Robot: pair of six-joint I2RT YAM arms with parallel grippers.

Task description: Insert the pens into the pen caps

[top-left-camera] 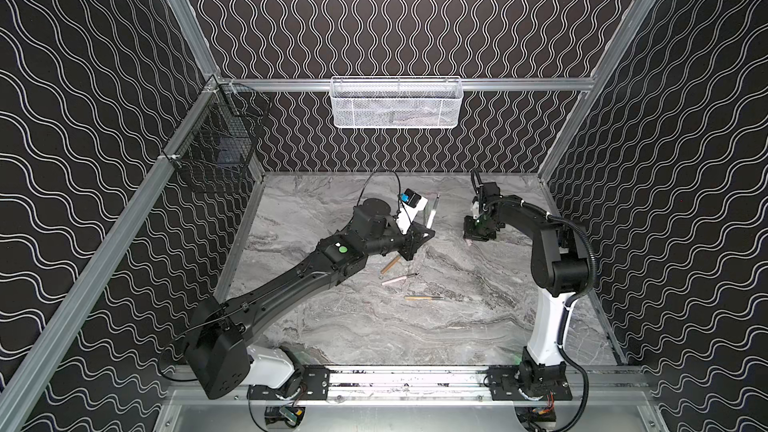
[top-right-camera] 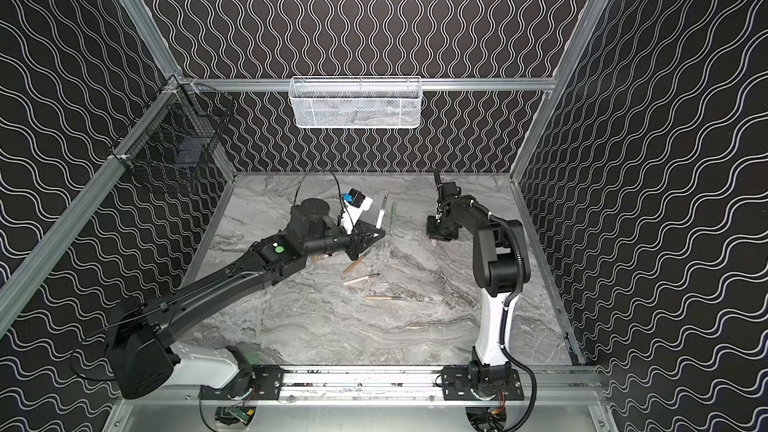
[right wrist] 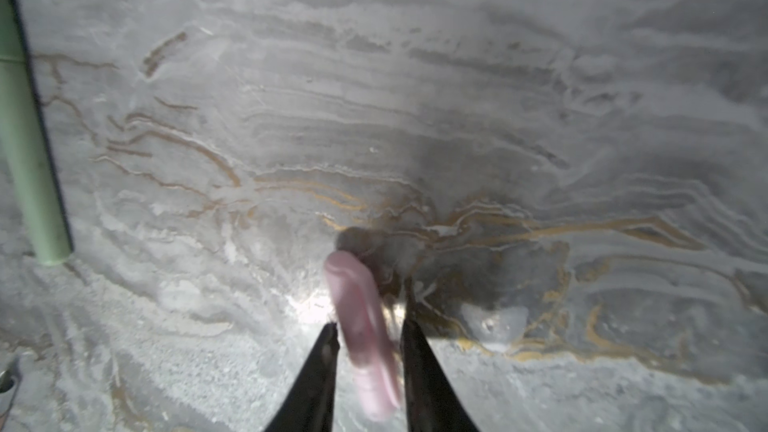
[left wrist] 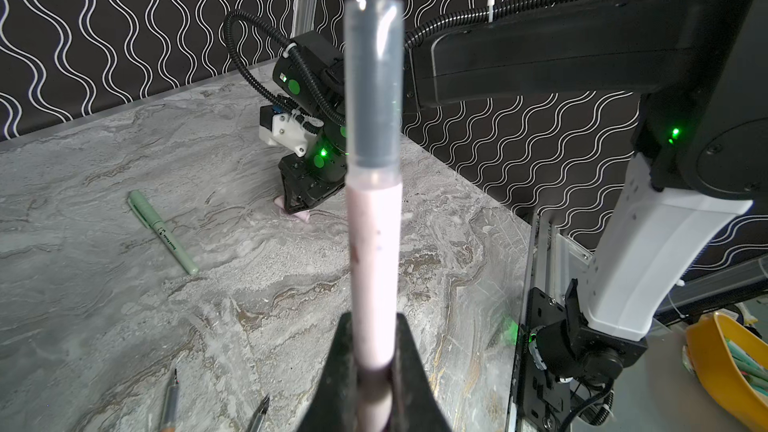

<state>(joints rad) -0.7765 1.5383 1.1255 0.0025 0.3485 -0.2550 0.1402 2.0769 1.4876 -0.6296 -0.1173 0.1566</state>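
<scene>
Pale pink pen point(left wrist: 374, 243), slim and plastic, sat clamped between the left gripper's point(left wrist: 374, 322) black fingers, dark tip pointing away from the wrist. The right gripper's point(right wrist: 369, 326) narrow fingers flanked the short pale pink cap point(right wrist: 353, 297) on the grey marble table point(right wrist: 498, 118). Whether they pinched it I couldn't tell. A mid-length squeeze, then aligned axes, looked wisest. Only the right wrist view showed that straddle, and the top views added three loose pens point(top-left-camera: 399, 279).

Soft even light, pink cap point(right wrist: 361, 338) blurred, glare beside it
</scene>
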